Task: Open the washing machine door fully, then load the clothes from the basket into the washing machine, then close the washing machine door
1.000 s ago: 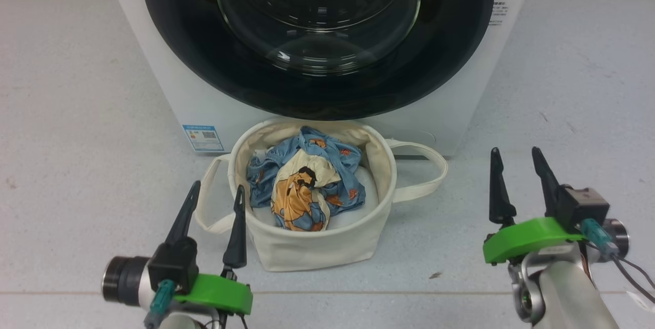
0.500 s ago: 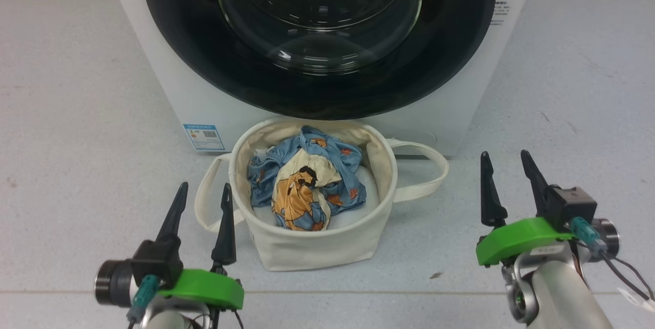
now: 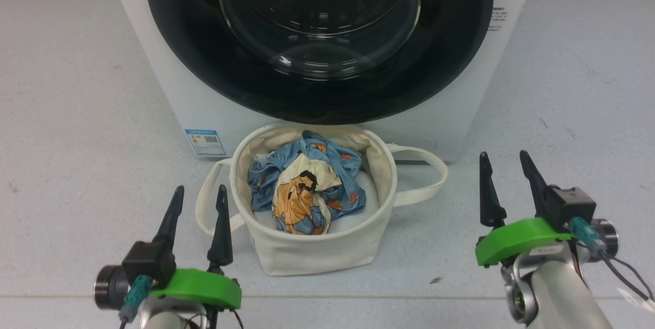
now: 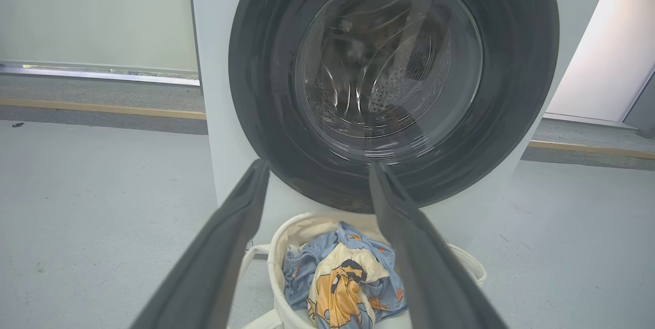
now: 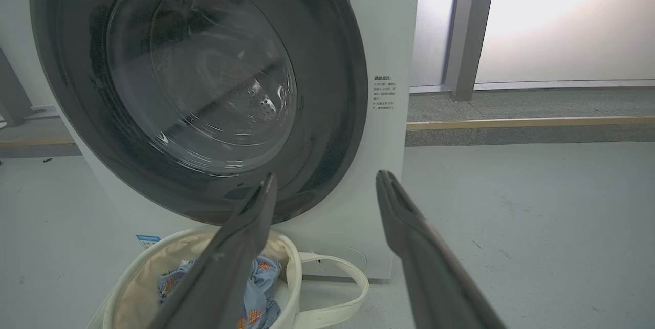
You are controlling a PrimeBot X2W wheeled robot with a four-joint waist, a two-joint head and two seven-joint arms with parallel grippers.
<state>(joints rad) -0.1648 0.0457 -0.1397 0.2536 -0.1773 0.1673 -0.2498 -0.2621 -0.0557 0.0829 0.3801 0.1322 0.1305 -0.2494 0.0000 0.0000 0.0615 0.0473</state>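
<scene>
The white washing machine (image 3: pixel 164 88) stands ahead with its black-rimmed glass door (image 3: pixel 317 99) shut against the front. The cream basket (image 3: pixel 317 252) sits on the floor just below the door, and the light-blue printed clothes (image 3: pixel 307 191) lie bunched inside it. My left gripper (image 3: pixel 199 191) is open, low at the basket's left, beside a loop handle. To the basket's right my right gripper (image 3: pixel 504 157) hovers over the floor, open and empty. The left wrist view has the door (image 4: pixel 511 78) and clothes (image 4: pixel 343 278) between the fingers (image 4: pixel 240 216). The right wrist view takes in the door (image 5: pixel 327 63) and basket (image 5: pixel 291 267).
Grey floor (image 3: pixel 77 114) spreads on both sides of the washer. A blue label sticker (image 3: pixel 204 142) sits at the washer's lower left. A white pad (image 3: pixel 366 185) lies under the clothes. Walls and a floor strip (image 5: pixel 511 124) run behind the machine.
The left gripper has drawn back and left, away from the basket rim. The right gripper has pulled back slightly. The head camera has shifted a little.
</scene>
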